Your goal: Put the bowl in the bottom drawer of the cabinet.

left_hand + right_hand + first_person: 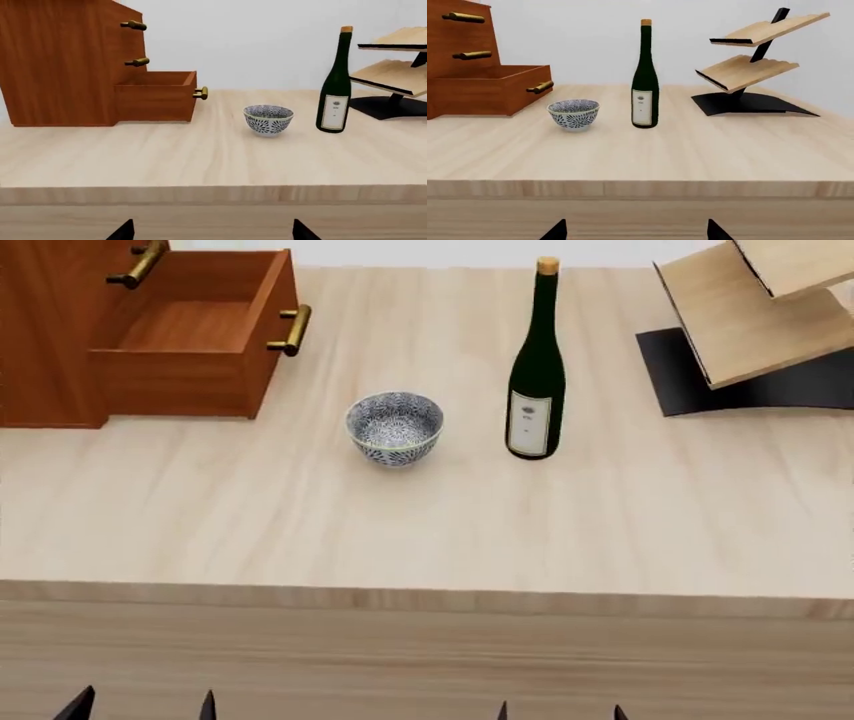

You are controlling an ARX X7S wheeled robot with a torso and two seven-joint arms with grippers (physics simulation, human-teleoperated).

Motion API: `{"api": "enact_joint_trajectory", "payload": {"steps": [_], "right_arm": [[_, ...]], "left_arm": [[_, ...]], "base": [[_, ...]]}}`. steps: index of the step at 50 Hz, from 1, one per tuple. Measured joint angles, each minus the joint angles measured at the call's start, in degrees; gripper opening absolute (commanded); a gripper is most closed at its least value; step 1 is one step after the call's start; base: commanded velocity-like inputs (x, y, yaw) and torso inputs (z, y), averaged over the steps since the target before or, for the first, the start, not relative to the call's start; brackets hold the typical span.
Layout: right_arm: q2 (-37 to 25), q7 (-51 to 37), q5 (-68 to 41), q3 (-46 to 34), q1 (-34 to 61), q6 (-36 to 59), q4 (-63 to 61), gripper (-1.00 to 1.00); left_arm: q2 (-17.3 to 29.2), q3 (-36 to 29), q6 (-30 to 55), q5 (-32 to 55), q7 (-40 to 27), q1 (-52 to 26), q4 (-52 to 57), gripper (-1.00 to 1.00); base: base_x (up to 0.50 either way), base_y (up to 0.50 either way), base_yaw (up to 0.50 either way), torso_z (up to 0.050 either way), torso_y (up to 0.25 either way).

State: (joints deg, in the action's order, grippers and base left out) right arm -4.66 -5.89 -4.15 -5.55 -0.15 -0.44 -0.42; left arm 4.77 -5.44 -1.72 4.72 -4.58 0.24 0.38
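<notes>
Bottom drawer (pixel 200 335) already pulled out, empty. Bowl (pixel 395 427) untouched on desk (pixel 400 530). Both claws released, empty, short of the desk. Grab and place remain.

Only the wine bottle (pixel 534 370) carries a label (pixel 530 425), pale with small dark marks, seemingly print, too blurred to read.

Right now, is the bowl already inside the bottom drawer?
No, the bowl stands on the table beside the wine bottle, outside the open, empty bottom drawer.
</notes>
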Motion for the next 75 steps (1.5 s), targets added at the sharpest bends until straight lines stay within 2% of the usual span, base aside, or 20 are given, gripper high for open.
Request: {"api": "enact_joint_trajectory", "payload": {"steps": [31,45,75], "right_arm": [[-1.9,-2.3,-1.5,-2.2,0.3,0.2,-0.3,1.00],[-3.0,-4.2,-1.7,-2.6,0.4,5.0,-4.8,1.00],[-6.9,-6.0,-5.2,-2.8,2.4,23.1,-24.9,1.00]], "left_arm": [[1.8,-2.1,-0.6,2.2,-1.9,-0.3,-0.3,1.00],[3.4,-3.8,1.4,1.3,-2.6,0.2,3.5,1.00],[7.0,-4.7,13.7,3.0,-4.9,0.5,21.1,1.00]], "base": [[0.00,0.00,0.00,0.050,0.000],[0.00,0.00,0.00,0.000,0.000],[0.00,0.00,0.00,0.000,0.000]]}}
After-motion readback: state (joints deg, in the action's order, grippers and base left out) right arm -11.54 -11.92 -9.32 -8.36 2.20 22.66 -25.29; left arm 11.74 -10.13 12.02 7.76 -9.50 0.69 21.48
